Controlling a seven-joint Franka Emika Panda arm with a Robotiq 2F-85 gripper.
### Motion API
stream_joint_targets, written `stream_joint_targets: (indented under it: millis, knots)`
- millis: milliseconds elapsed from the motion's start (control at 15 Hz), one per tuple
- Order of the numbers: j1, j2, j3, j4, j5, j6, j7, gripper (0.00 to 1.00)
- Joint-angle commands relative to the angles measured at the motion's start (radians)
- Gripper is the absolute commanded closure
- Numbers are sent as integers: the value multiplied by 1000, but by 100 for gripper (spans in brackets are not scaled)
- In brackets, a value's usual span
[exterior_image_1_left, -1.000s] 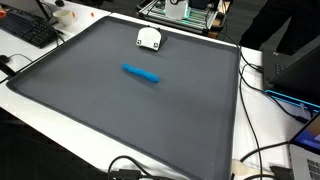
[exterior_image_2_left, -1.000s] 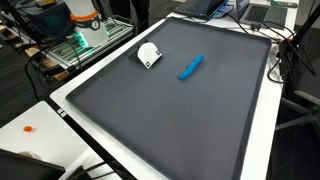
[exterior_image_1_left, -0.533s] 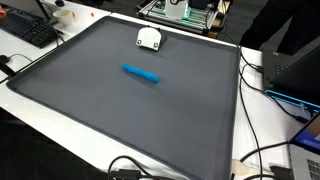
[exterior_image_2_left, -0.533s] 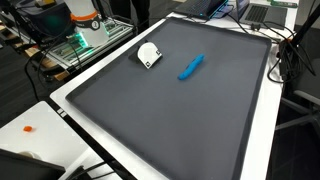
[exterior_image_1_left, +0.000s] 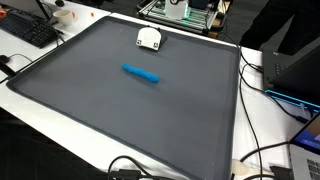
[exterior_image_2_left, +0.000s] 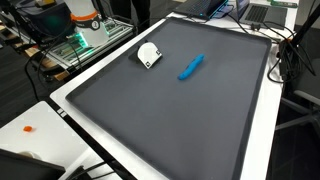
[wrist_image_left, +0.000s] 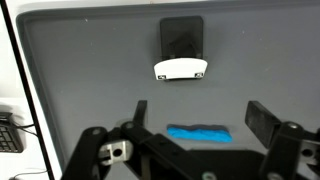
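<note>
A blue oblong object (exterior_image_1_left: 141, 73) lies flat on a large dark grey mat (exterior_image_1_left: 110, 110); it shows in both exterior views (exterior_image_2_left: 190, 67). A small white object (exterior_image_1_left: 149, 39) sits near the mat's far edge (exterior_image_2_left: 149, 55). The arm is out of both exterior views. In the wrist view my gripper (wrist_image_left: 200, 118) is open and empty, high above the mat, its two black fingers apart with the blue object (wrist_image_left: 198, 134) showing between them. The white object (wrist_image_left: 181, 69) lies farther up in that view, with a dark square behind it.
The mat lies on a white table (exterior_image_2_left: 60, 110). A keyboard (exterior_image_1_left: 30, 30) sits at one corner. Cables (exterior_image_1_left: 270, 90) and dark equipment (exterior_image_1_left: 295, 60) line one side. A cart with electronics (exterior_image_2_left: 85, 30) stands beside the table. A small orange item (exterior_image_2_left: 28, 128) lies on the white surface.
</note>
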Motion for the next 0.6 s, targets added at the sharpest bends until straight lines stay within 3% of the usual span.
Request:
stream_joint_targets:
  millis: [0, 400, 533]
  knots:
    - [-2, 0, 2, 2, 1, -2, -1, 0]
    - [17, 61, 29, 44, 75, 10, 74, 0]
    - [2, 98, 49, 55, 126, 9, 178, 0]
